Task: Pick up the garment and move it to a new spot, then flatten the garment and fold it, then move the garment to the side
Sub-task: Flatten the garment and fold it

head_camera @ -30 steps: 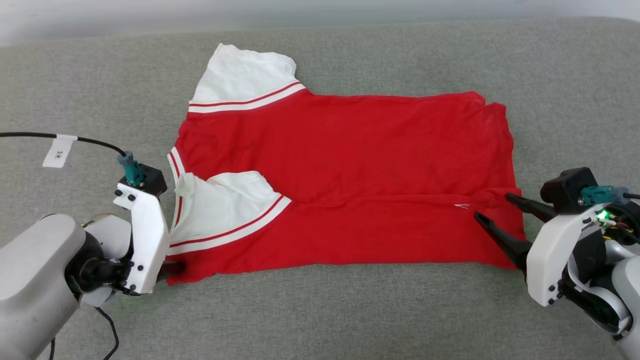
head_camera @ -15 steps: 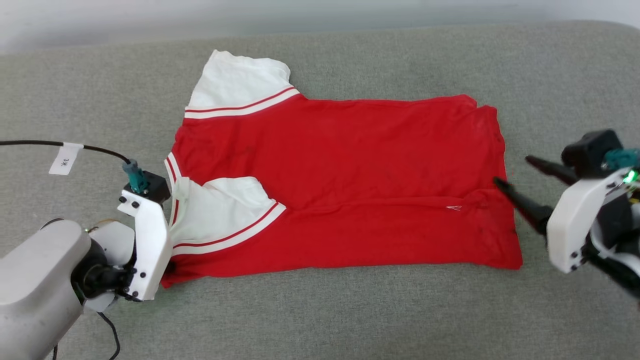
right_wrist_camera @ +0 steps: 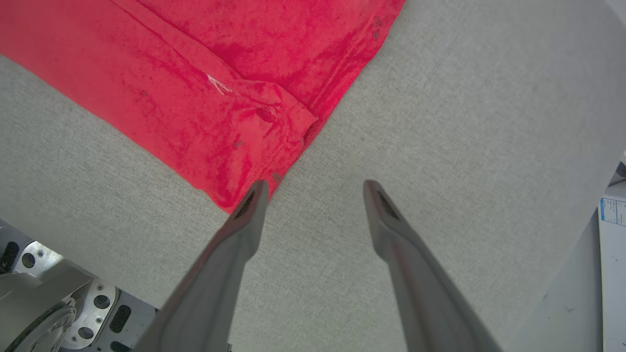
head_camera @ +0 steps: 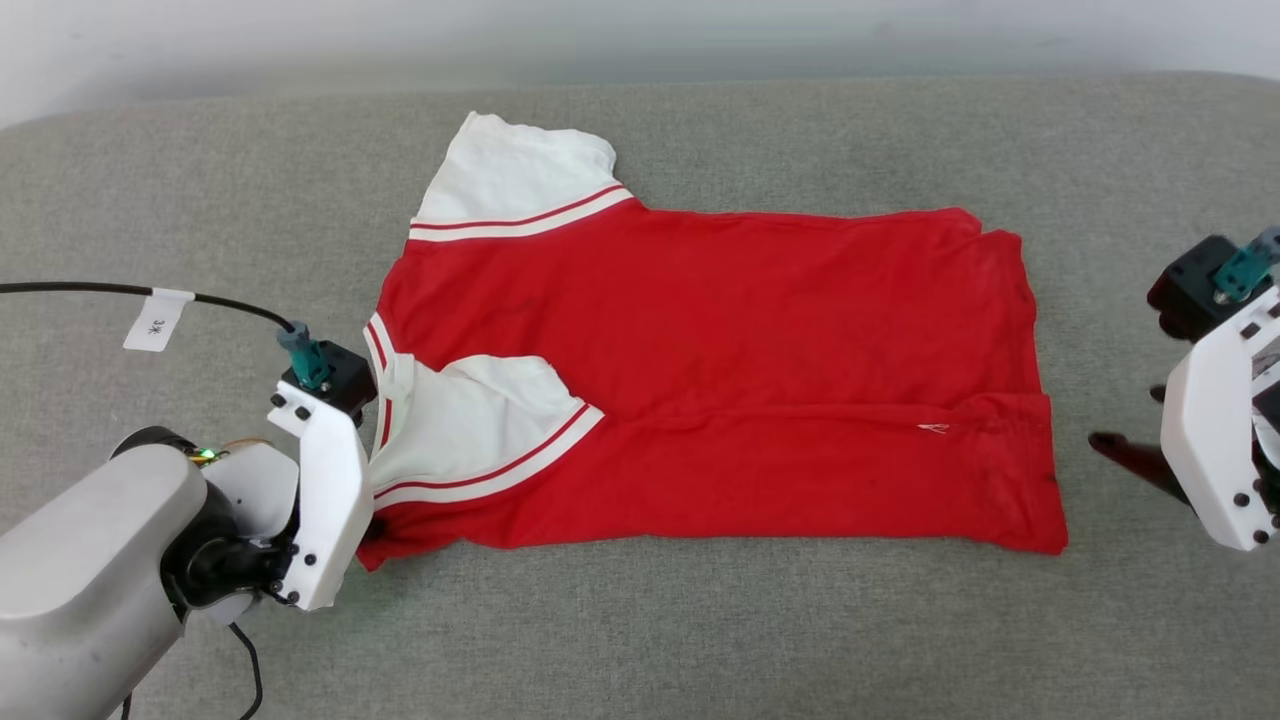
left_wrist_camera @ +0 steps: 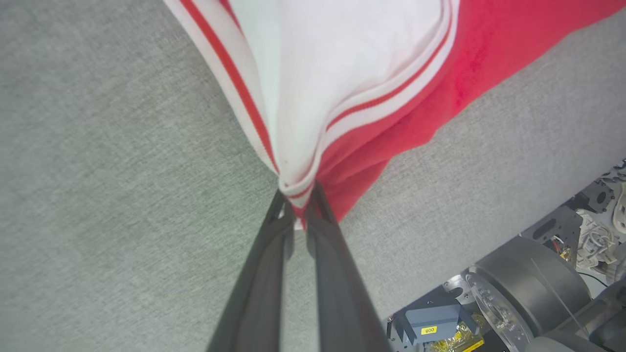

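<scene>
Red shirt (head_camera: 720,350) flat on grey weave (head_camera: 640,620).
My left claw (left_wrist_camera: 298,195) pinches its striped trim; right claw (right_wrist_camera: 315,185) spread near the hem.

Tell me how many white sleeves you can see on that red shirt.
2. One sleeve lies spread at the far left corner of the garment; the other sleeve is folded over its red body at the near left, by the left gripper. None seems hidden.

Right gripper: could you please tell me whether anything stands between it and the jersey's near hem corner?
Nothing visible does: only grey upholstery lies between the open right gripper and the red jersey at its hem corner.
</scene>
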`<state>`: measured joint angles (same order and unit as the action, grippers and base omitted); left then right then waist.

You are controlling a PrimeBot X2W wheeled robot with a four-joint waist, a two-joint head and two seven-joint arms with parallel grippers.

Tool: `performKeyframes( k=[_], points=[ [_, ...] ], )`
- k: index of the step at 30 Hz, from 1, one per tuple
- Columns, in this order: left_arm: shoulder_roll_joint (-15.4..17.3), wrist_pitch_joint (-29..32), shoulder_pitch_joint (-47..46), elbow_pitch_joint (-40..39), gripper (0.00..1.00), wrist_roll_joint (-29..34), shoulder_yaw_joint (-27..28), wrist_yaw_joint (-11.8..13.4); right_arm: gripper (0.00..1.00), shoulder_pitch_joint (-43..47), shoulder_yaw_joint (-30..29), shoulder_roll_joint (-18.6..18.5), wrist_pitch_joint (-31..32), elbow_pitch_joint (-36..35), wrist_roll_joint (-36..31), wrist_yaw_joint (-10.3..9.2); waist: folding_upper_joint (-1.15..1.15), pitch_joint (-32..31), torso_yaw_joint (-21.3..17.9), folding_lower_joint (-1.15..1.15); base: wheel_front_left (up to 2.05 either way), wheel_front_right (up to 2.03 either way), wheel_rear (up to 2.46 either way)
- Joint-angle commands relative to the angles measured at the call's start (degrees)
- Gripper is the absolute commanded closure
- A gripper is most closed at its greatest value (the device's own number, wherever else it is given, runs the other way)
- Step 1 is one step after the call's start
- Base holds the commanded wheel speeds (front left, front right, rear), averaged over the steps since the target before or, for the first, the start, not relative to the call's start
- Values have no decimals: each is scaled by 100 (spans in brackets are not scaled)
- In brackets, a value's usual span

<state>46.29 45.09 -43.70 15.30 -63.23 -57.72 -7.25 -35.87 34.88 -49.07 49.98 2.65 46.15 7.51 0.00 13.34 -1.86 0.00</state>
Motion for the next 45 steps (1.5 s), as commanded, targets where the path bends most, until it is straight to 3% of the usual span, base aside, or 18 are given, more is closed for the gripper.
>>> performKeyframes(
  k=[1,7,14,17,18,19,20,28,38,41,45],
  points=[
    [-36,-37,-37,-29,100,29,-33,-9,0,-39,50,11,218,86,88,-5,0,56,38,0,0,0,0],
    [-98,-89,-180,-101,100,98,-75,-11,0,260,103,426,515,595,139,-4,0,241,149,0,0,0,0],
    [-110,-188,-284,-146,100,155,-113,-16,0,732,351,1244,157,1341,111,-3,0,420,227,0,0,0,0],
    [-102,-200,-292,-138,100,174,-164,-17,0,825,533,1433,-45,1473,114,4,0,439,236,0,0,0,0],
    [-101,-215,-292,-130,100,173,-175,-18,33,783,559,1439,-150,1481,101,5,0,433,232,0,0,0,0],
    [-92,-232,-276,-116,100,164,-183,-18,86,727,594,1412,-220,1477,90,5,0,414,222,0,0,0,0],
    [-77,-256,-250,-106,100,151,-185,-18,100,664,630,1352,-303,1432,61,5,0,388,210,0,0,0,0],
    [59,-452,-32,-122,100,-43,-139,-19,100,418,576,701,-856,963,172,-4,0,14,145,0,0,0,0],
    [485,-626,625,-804,100,-330,-216,60,100,1204,342,-279,-984,103,594,-4,0,-407,94,0,0,0,0],
    [592,-671,923,-1068,100,-394,-302,143,100,1560,155,-402,-974,7,704,-5,0,-427,68,0,0,0,0],
    [635,-776,1268,-1241,100,-443,-417,261,100,2028,90,-244,-884,101,734,-4,0,-391,43,0,0,0,0]
  ],
)
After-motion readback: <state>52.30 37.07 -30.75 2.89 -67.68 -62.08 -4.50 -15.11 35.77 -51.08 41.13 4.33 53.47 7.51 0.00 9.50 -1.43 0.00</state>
